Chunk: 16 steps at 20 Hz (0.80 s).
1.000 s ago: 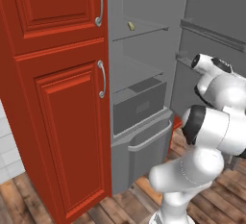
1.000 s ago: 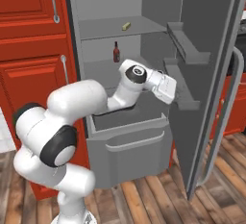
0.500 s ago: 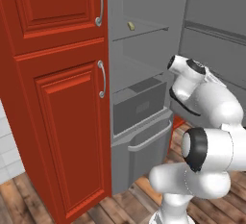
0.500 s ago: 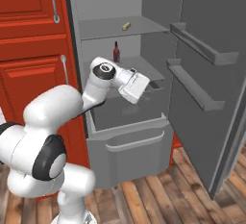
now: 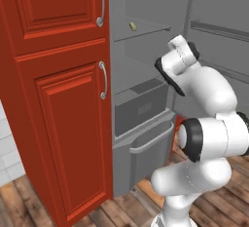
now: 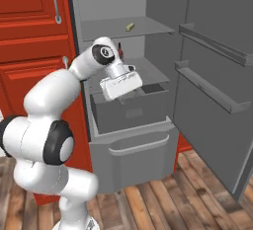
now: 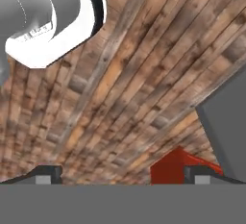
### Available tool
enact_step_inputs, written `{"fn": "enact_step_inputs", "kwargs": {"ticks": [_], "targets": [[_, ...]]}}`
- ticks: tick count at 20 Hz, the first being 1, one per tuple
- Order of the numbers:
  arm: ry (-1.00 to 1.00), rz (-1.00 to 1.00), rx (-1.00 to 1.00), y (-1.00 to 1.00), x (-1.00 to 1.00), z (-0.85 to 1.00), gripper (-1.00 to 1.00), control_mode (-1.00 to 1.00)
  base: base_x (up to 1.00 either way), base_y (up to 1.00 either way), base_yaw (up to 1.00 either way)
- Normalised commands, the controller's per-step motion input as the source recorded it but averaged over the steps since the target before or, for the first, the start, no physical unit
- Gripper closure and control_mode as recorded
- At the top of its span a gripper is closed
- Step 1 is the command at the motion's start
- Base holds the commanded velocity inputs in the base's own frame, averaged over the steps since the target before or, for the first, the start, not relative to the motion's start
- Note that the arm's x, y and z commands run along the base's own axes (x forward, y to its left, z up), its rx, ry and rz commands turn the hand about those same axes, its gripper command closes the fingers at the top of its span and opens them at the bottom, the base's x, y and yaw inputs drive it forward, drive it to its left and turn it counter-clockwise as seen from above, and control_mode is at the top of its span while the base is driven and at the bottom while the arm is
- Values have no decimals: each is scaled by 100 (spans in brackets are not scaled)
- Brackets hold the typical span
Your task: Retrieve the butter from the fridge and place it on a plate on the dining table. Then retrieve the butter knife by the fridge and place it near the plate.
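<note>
The butter (image 6: 129, 26) lies on the fridge (image 6: 148, 7) shelf above the open pincer (image 6: 122, 95).

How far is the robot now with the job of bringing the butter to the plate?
Done: the fridge door stands open. In hand: nothing; the open end effector hangs in front of the middle shelf, pointing down at the floor. Left: the butter lies untouched on the upper shelf, so picking it, carrying it to the plate, and the knife step all remain.
</note>
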Motion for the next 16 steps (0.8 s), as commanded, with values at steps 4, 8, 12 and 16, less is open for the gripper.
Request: {"fn": "enact_step_inputs", "kwargs": {"ticks": [4,8,12,16], "targets": [[-31,-67,36,57,-1,0,-100,-100,0,0,0],[-42,-66,32,66,-21,0,-100,-100,0,0,0],[-44,-65,17,87,-27,-10,-100,-100,0,0,0],[-45,-60,1,100,-12,-20,-100,-100,0,0,0]]}}
